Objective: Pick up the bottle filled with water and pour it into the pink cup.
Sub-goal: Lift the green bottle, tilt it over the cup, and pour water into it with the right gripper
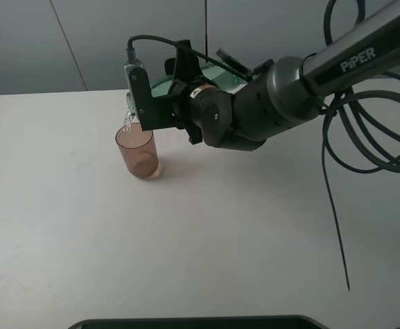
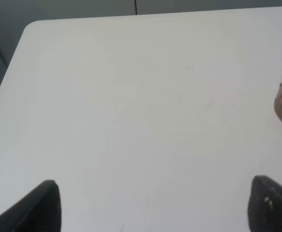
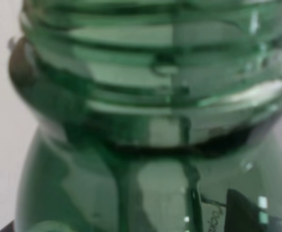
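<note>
The right hand (image 1: 160, 103), clamped on the slim, ribbed, see-through green-tinted plastic bottle (image 3: 145, 121), holds it tipped, neck just above the small translucent brownish-pink plastic cup (image 1: 139, 156) on the white worktop (image 1: 241, 233). Pouring well probably means tilting gently, with the mouth centred over the rim. The left hand (image 2: 153, 205) hangs with its fingers apart.

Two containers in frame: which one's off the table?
The green bottle: held tilted in the air, mouth over the pink cup. The cup stands upright on the table.
</note>
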